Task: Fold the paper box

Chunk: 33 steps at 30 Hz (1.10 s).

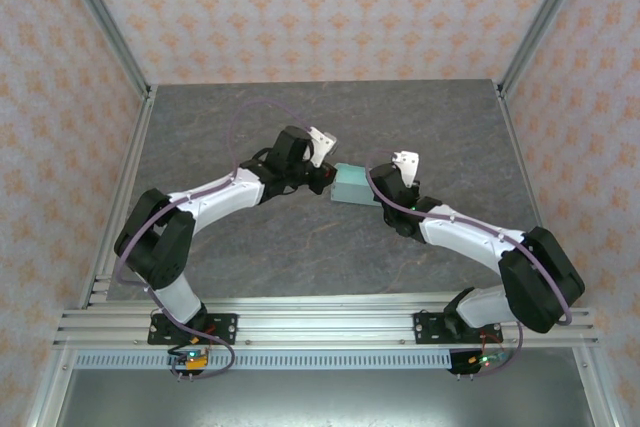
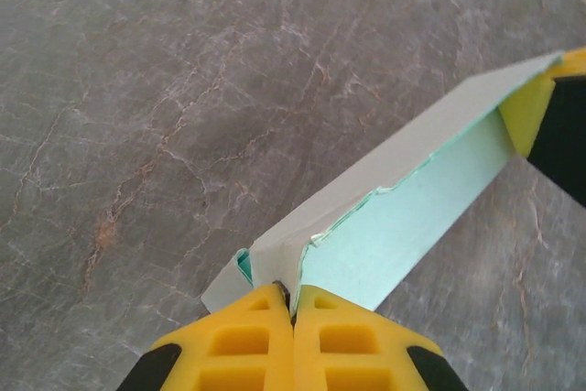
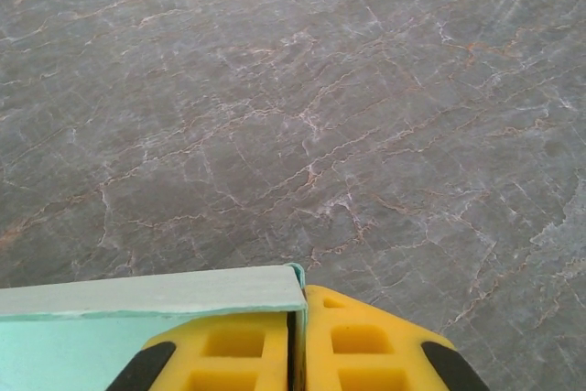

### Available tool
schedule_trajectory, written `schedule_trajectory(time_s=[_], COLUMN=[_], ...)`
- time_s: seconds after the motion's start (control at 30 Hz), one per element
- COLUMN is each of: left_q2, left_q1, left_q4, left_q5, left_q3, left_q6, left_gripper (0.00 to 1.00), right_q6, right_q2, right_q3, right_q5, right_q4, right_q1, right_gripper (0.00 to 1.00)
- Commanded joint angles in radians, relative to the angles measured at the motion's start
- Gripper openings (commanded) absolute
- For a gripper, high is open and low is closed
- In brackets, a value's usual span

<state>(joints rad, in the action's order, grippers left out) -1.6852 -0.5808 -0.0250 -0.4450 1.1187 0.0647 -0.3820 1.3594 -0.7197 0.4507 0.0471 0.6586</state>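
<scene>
So I'm holding the paper box [image 1: 352,185] between both arms, over the middle of the table [image 1: 250,117]. My left gripper [image 2: 293,304] is pinching one end of it, fingers pressed together on the card, and my right gripper [image 3: 298,318] is clamping the opposite corner. The panels are already standing up box-ish, so I'm guessing I'm past halfway. The seam by my left fingers is looking ragged and open, so that's probably what's left.

A lab test cell: aluminium frame rails [image 1: 330,327], patterned backdrop walls [image 1: 330,7], and a grey stone-look tabletop [image 1: 420,127].
</scene>
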Motion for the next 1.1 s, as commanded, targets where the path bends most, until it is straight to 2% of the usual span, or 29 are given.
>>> schedule_trajectory(time_s=[0.0, 0.33, 0.77, 1.0, 1.03, 1.07], left_q2=[-0.014, -0.030, -0.033, -0.037, -0.040, -0.043], left_q1=[-0.048, -0.069, -0.115, -0.122, -0.129, -0.135], left_q4=[0.120, 0.171, 0.121, 0.224, 0.251, 0.276], left_q5=[-0.008, 0.044, 0.168, 0.176, 0.186, 0.196], left_q3=[0.043, 0.008, -0.059, -0.124, -0.137, -0.149], left_q6=[0.154, 0.250, 0.047, 0.084, 0.091, 0.093], left_gripper=[0.03, 0.04, 0.03, 0.03, 0.04, 0.04], right_q6=[-0.033, -0.052, -0.064, -0.108, -0.118, -0.126], right_q2=[-0.017, 0.000, -0.008, -0.008, -0.008, -0.011], right_q3=[0.008, 0.012, 0.025, 0.048, 0.049, 0.051], right_q5=[-0.043, -0.047, -0.032, -0.049, -0.056, -0.060], right_q4=[-0.040, -0.043, -0.038, -0.058, -0.060, -0.061], right_q1=[0.029, 0.041, 0.041, 0.041, 0.041, 0.041], right_gripper=[0.11, 0.11, 0.11, 0.11, 0.13, 0.20])
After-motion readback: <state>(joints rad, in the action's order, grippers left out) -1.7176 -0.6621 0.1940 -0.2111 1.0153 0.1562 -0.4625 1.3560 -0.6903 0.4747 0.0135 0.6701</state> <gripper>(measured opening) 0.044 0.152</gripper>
